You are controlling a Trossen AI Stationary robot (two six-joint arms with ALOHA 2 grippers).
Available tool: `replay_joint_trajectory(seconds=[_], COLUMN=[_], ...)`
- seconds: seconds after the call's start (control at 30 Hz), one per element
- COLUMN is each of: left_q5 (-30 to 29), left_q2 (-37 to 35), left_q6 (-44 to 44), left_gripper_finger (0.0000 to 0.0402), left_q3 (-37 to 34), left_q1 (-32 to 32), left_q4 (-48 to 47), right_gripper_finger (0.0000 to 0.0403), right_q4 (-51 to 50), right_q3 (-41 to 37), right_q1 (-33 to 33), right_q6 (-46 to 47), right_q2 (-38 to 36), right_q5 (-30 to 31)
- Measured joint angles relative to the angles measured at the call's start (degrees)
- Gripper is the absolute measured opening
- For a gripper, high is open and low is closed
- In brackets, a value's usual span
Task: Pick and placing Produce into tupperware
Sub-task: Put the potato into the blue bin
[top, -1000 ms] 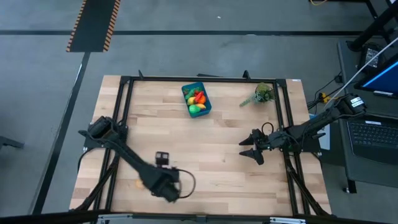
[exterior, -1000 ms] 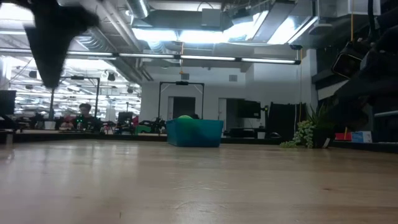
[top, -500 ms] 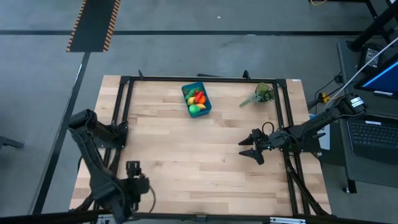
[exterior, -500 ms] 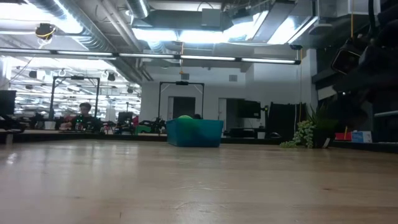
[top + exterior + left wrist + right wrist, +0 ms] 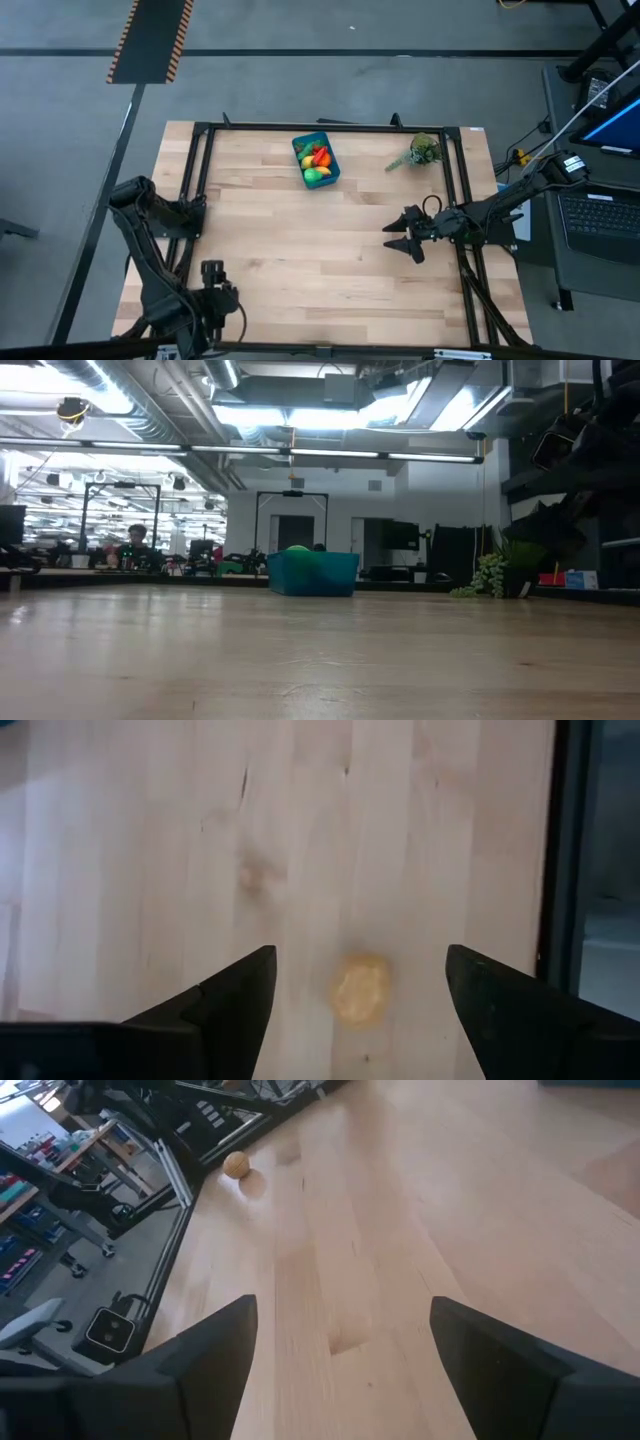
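The teal tupperware [image 5: 316, 160] stands near the table's far edge, also in the low view [image 5: 313, 573]. It holds red, orange, yellow and green toy produce [image 5: 317, 161]. One small tan-yellow lumpy toy [image 5: 360, 990] lies on the wood near the table's left near corner, and shows far off in the right wrist view [image 5: 236, 1165]. My left gripper [image 5: 360, 952] hangs open above it, one finger to each side, touching nothing; in the high view [image 5: 212, 300] it covers the toy. My right gripper [image 5: 390, 238] waits open over the table's right half [image 5: 342, 1302].
A leafy green plant sprig [image 5: 422, 150] lies at the far right corner [image 5: 490, 575]. A black metal frame [image 5: 200, 180] runs round the table's edges and shows beside the toy [image 5: 570, 870]. Bare wood stretches between tub, sprig and both grippers.
My left arm has swung from the table's near middle toward its left near corner, leaving the low view, and has since held almost still there. The tub and its produce have not moved.
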Motion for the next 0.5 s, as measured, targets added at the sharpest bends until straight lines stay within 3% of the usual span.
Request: replay_joint_trajectory(seconds=[0.17, 0.5], left_q5=[1.31, 6.25], left_q2=[0.06, 0.2], left_q6=[-2.94, -5.66], left_gripper_finger=[0.0282, 0.0278], left_q3=[-1.47, -12.97], left_q1=[-1.16, -2.86], left_q4=[0.06, 6.84], right_gripper_finger=[0.0299, 0.0299], right_q4=[-0.02, 0.22], right_q3=[0.0, 0.0], right_q1=[0.0, 0.0], right_q6=[1.33, 1.35], right_q2=[0.0, 0.0], right_q5=[0.04, 0.09])
